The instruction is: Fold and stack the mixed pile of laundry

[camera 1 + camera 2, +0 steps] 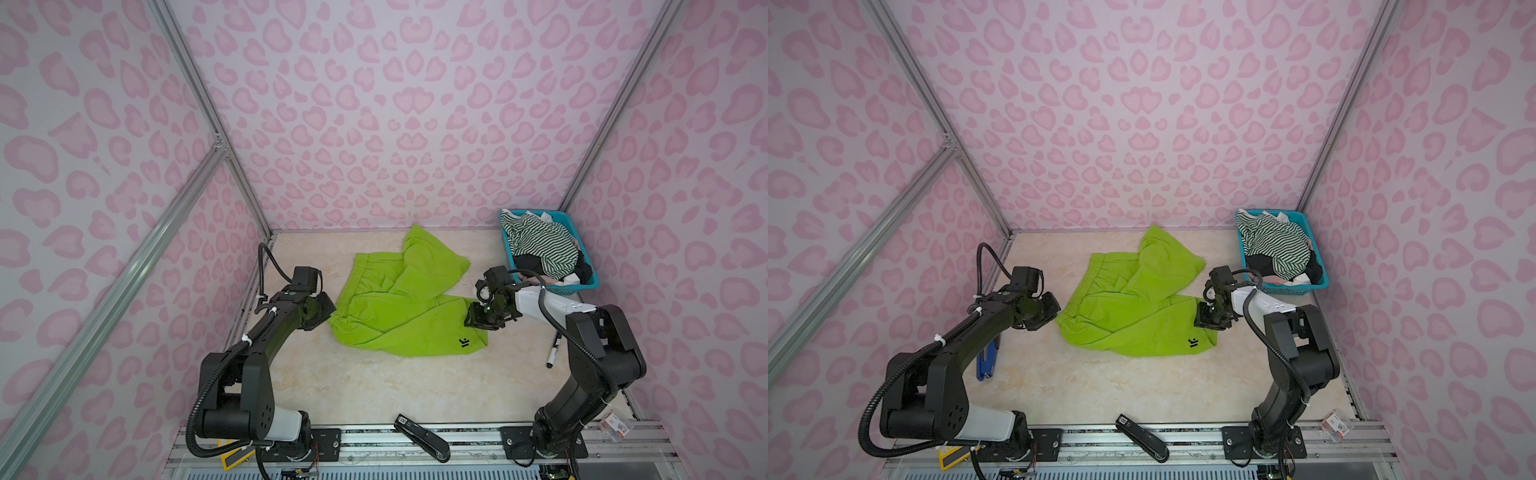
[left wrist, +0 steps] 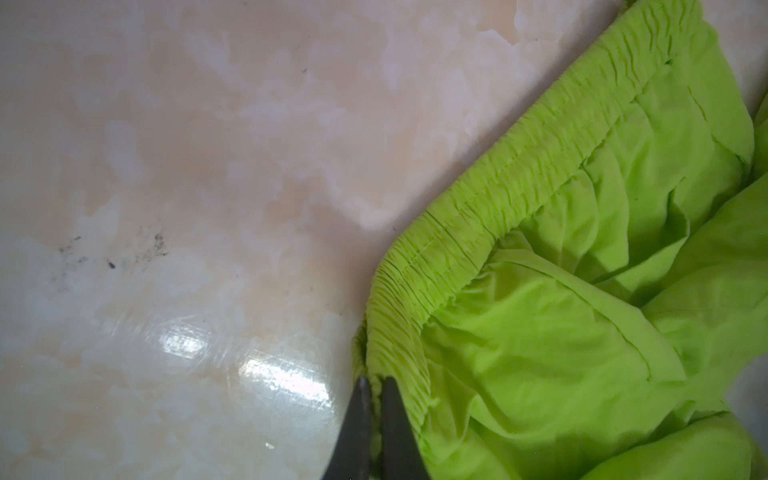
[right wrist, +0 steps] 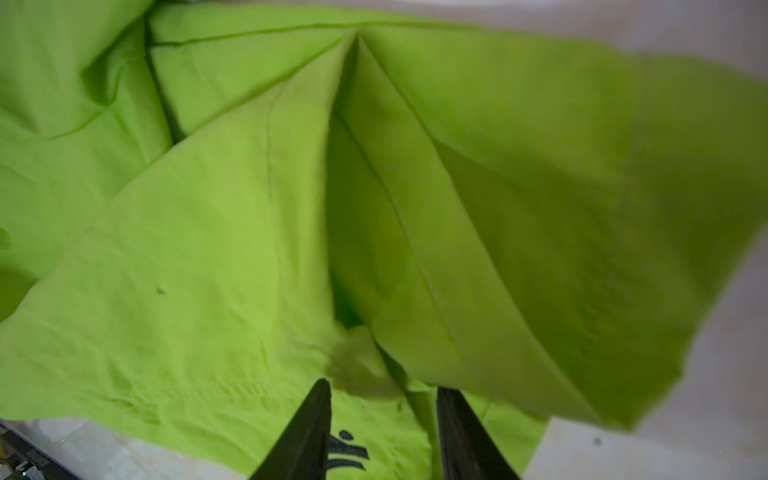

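The left claw (image 1: 326,308) is sitting at the left edge of the lime-green shorts (image 1: 399,307). It is fully closed and pinching the gathered waistband. The left wrist view is showing a fold of that elastic caught between its fingers (image 2: 363,415).

The shorts are lying crumpled across the middle of the worktop (image 1: 374,386). One leg is running toward the far side. The other is stretching toward the near right, with the small black logo (image 1: 464,343) facing up.

The right claw (image 1: 473,321) is pointing down at the right hem of the shorts, just beyond the logo. Its jaws are standing parted (fabric is lying under them, and nothing is gripped between them).

In the far right corner, the teal basket (image 1: 577,291) is holding the rest of the pile. A green-and-white striped top (image 1: 540,245) is lying over black clothes (image 1: 527,262) and beige-pink clothes (image 1: 1274,279).
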Controlling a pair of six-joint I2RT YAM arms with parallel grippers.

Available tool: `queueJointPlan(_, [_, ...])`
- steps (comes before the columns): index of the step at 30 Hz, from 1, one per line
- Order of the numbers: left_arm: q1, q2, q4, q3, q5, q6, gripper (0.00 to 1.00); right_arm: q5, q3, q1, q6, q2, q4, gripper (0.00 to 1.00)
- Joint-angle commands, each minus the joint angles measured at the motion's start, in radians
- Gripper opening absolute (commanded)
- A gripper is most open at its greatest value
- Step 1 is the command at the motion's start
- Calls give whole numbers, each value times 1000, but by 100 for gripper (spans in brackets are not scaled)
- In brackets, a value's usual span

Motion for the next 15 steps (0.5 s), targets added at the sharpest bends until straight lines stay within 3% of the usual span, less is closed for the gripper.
queueJointPlan(1, [2,-13,11,-4,2,3,2,-29,2,-1,-3,30,30,43])
queueJointPlan(10, [3,-10,7,2,-1,1,2,-132,-22,-3,6,-29,2,26])
queueJointPlan(15, [3,-4,9,5,0,0,2,-187,-48,-4,23,-96,-23,26])
